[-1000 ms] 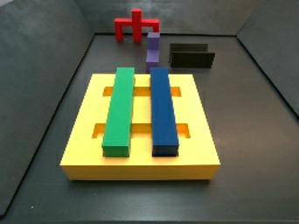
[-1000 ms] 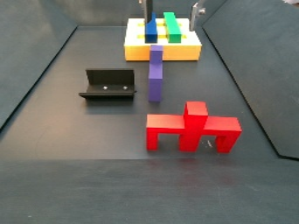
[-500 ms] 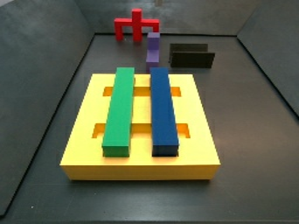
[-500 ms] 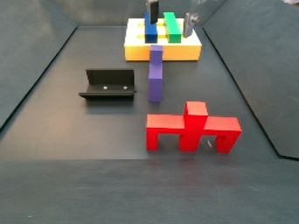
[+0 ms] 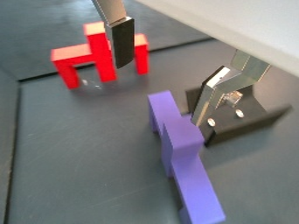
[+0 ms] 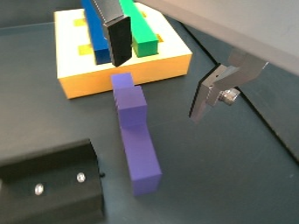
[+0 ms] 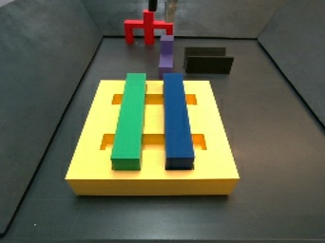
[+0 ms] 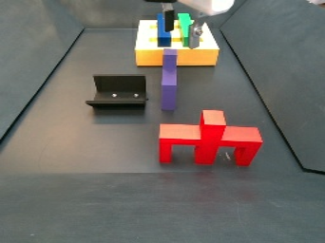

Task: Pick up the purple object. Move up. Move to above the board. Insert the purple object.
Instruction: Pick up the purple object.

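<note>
In both wrist views the gripper [image 5: 170, 66] hangs above the dark floor with its two flat silver fingers spread wide apart and nothing between them. Directly below that gap is the purple object [image 5: 184, 157], standing upright on the floor, its long body running lengthwise under the tool and neither finger touching it. One finger [image 6: 115, 37] shows its dark pad just beyond one end of the piece; the other finger [image 6: 219, 85] stands off to the side, well clear. Just beside the purple object, on that finger's side, sits the fixture [image 5: 251, 118], a dark bracket with two small screws on its face. Beyond one end of the purple object stands the red piece [image 5: 100, 55], upright on the floor and apart from it. Beyond the opposite end lies the board [image 6: 121, 73], a flat yellow slab bearing the blue bar [image 6: 96, 31] and the green bar [image 6: 143, 28] side by side. In a side view the gripper [image 8: 181, 28] appears small at the far end of the floor, seemingly above the purple object's [image 8: 169, 79] end nearest the board [image 8: 177, 56], though its height cannot be judged.
</note>
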